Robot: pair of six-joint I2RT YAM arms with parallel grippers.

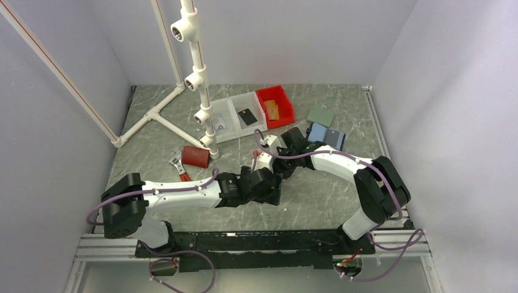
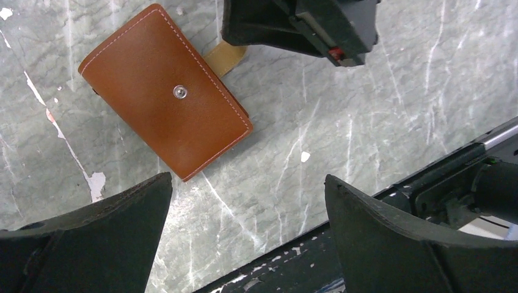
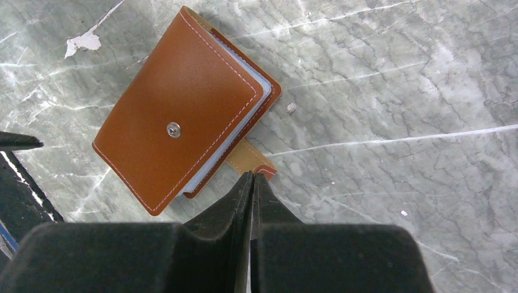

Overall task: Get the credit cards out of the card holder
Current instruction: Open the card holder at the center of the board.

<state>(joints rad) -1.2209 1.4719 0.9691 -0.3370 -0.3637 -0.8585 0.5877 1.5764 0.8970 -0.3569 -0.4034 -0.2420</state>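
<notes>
The brown leather card holder (image 3: 177,122) lies shut on the marble table, snap stud up; it also shows in the left wrist view (image 2: 165,91). Pale edges of credit cards (image 3: 235,131) show between its covers. Its tan strap (image 3: 247,157) sticks out loose. My right gripper (image 3: 252,175) is shut with its tips on that strap. My left gripper (image 2: 247,180) is open and empty, just beside the holder's lower corner. In the top view both grippers, left (image 1: 273,186) and right (image 1: 282,168), meet at mid-table and hide the holder. A black card (image 1: 247,116) lies in a clear tray.
A clear tray (image 1: 232,108) and a red bin (image 1: 275,105) stand at the back. A blue case (image 1: 325,134) and a green pad (image 1: 321,116) lie at the right. A dark red box (image 1: 195,155), a wrench (image 1: 176,165) and a white pipe frame (image 1: 198,73) are at the left.
</notes>
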